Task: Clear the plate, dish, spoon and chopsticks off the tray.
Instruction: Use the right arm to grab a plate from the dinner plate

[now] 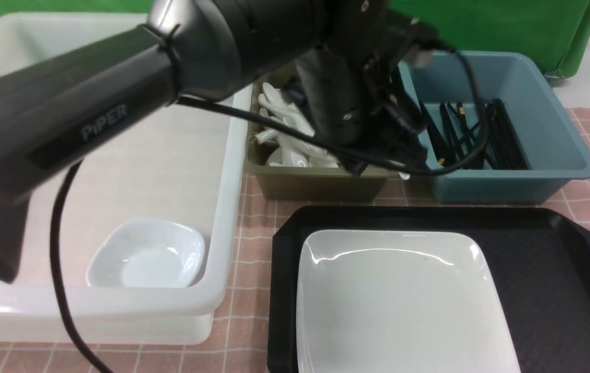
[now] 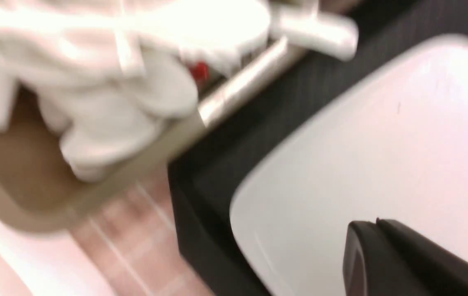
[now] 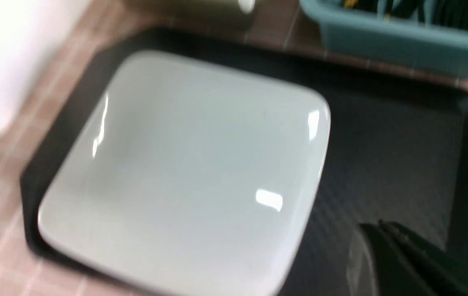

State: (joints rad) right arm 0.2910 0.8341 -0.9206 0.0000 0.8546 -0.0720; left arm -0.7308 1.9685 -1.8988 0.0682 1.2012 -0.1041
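Observation:
The large white plate [image 1: 403, 300] lies on the left half of the black tray [image 1: 548, 269]; nothing else shows on the tray. The small white dish [image 1: 147, 254] sits inside the white tub [image 1: 222, 217]. Several white spoons [image 1: 289, 140] lie in the olive bin and black chopsticks [image 1: 481, 140] in the blue bin; I cannot tell the task's own from the rest. My left gripper [image 2: 375, 224] is shut and empty above the plate [image 2: 381, 144], near the olive bin. My right gripper [image 3: 377, 225] is shut and empty above the tray's bare part [image 3: 394, 144].
The olive bin [image 1: 315, 186] and blue bin [image 1: 533, 181] stand just behind the tray. The left arm [image 1: 118, 103] stretches across above the tub. A white spoon end [image 2: 316, 35] juts over the olive bin's rim. Pink checked cloth [image 1: 253, 243] covers the table.

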